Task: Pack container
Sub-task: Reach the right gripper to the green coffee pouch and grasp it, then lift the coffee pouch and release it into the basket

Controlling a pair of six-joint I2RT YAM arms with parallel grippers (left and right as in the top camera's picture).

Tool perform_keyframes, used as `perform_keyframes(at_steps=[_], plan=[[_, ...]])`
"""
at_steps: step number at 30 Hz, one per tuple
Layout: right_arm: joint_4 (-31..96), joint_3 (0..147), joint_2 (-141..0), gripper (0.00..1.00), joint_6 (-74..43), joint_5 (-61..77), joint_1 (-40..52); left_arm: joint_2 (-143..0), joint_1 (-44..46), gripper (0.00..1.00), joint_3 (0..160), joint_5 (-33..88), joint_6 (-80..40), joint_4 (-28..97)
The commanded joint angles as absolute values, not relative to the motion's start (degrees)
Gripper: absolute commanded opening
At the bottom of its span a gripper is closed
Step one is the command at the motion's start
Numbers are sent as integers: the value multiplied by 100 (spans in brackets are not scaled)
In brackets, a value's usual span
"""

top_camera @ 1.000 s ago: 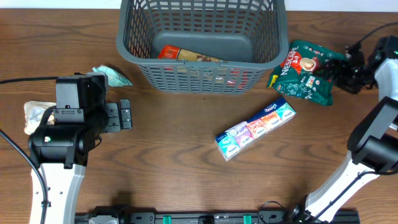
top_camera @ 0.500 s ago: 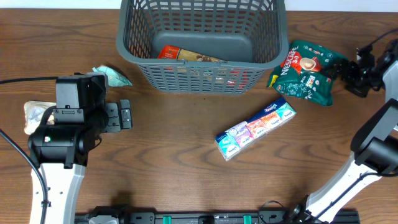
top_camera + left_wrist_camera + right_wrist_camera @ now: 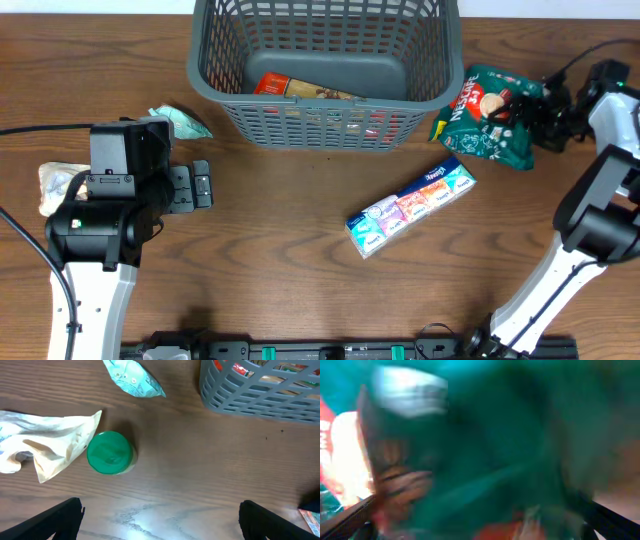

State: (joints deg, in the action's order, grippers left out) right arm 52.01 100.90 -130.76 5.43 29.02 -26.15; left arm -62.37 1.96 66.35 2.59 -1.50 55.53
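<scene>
- Container point(image 3: 320, 125) sits upright at far-centre of bench point(image 3: 280, 260), opening up. A red/brown box point(image 3: 300, 88) lies on its floor, by the front wall.
- My left end effector point(image 3: 200, 185) hovers over left part of bench, fingers spread wide w/ nothing btwn them. Left wrist cam shows only bare wood in the gap.
- Ahead of it in the left wrist view is a green-lidded jar point(image 3: 110, 452), upright, right against a crumpled pale bag point(image 3: 45, 445) on its left.
- A small teal packet point(image 3: 132, 377) lies further on, apart from the jar. Container corner shows at top right.
- My right end effector point(image 3: 545, 112) is at the right edge of a green Nescafé pouch point(image 3: 490, 115). Pouch lies on bench just right of container, by its front-right corner.
- Right wrist cam is blurred and filled w/ green pouch close up. The fingers are spread wide, but can't tell whether they have hold of the pouch.
- A strip of tissue packs point(image 3: 410, 208) lies diagonally on bench in front of container, apart from both end effectors.
</scene>
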Motion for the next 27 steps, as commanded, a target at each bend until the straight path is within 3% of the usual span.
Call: perform_keyframes(at_steps=[1, 5, 6, 8, 10, 11, 12, 16, 21, 27], plan=[[5201, 10134, -13493, 99, 784, 2989, -2495, -6211, 167, 98, 6761, 255, -178, 5592], [5186, 10134, -13714, 93, 784, 3205, -2471, -6211, 167, 98, 6761, 255, -178, 5636], [5183, 10134, -13745, 84, 781, 3225, -2464, -6211, 167, 98, 6761, 255, -178, 5653], [5181, 10134, -13753, 51, 784, 3334, -2464, -6211, 167, 98, 6761, 255, -178, 5660], [5181, 10134, -13753, 27, 781, 3350, -2464, -6211, 167, 99, 6761, 255, -178, 5658], [5186, 10134, -13753, 17, 781, 3350, -2467, -6211, 167, 99, 6761, 255, -178, 5655], [5216, 10134, -13753, 13, 781, 3350, -2467, -6211, 167, 98, 6761, 255, -178, 5655], [5433, 10136, -13727, 1, 781, 3350, -2467, -6211, 167, 98, 6761, 255, -176, 5655], [5651, 10147, -13305, 1, 781, 3343, -2467, -6211, 167, 98, 6761, 252, -176, 5655], [5542, 10171, -11780, 1, 515, 2716, -2467, -6211, 167, 98, 6761, 255, -176, 5655]])
